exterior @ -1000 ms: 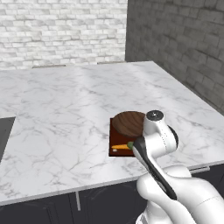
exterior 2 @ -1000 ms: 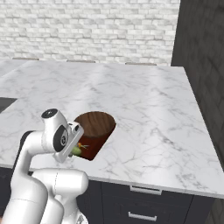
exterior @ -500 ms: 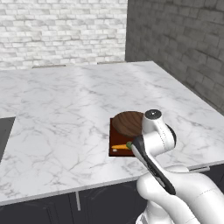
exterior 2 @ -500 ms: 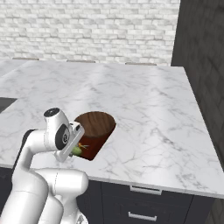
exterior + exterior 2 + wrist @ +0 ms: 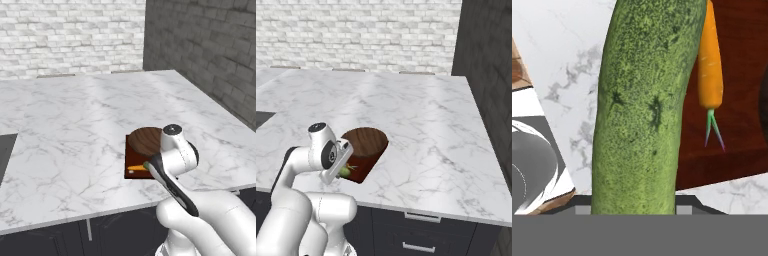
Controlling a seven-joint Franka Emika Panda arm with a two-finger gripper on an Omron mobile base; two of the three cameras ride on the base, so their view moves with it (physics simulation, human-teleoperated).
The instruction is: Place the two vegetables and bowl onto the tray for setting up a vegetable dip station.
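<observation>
Gripping the cucumber, the hand hung over the near end of the tray, its jaws parted only as far as the vegetable's thickness allowed. Seen from the hand's own camera, the cucumber ran up through the middle of the picture, green and pebbled, rising from between the fingers. Just beside it lay the carrot, flat on the reddish-brown tray with its small green top pointing toward the tray's edge. White marble tabletop showed on the cucumber's other side.

From the left base camera, the tray lay near the front edge of the tabletop, with the wooden bowl on its far end and the carrot as an orange sliver on the near end, close to the white arm. From the right base camera, the bowl again covered the tray's far part, and a green bit of cucumber peeked out under the hand, above the tray. Grey brick walls stood behind the tabletop.
</observation>
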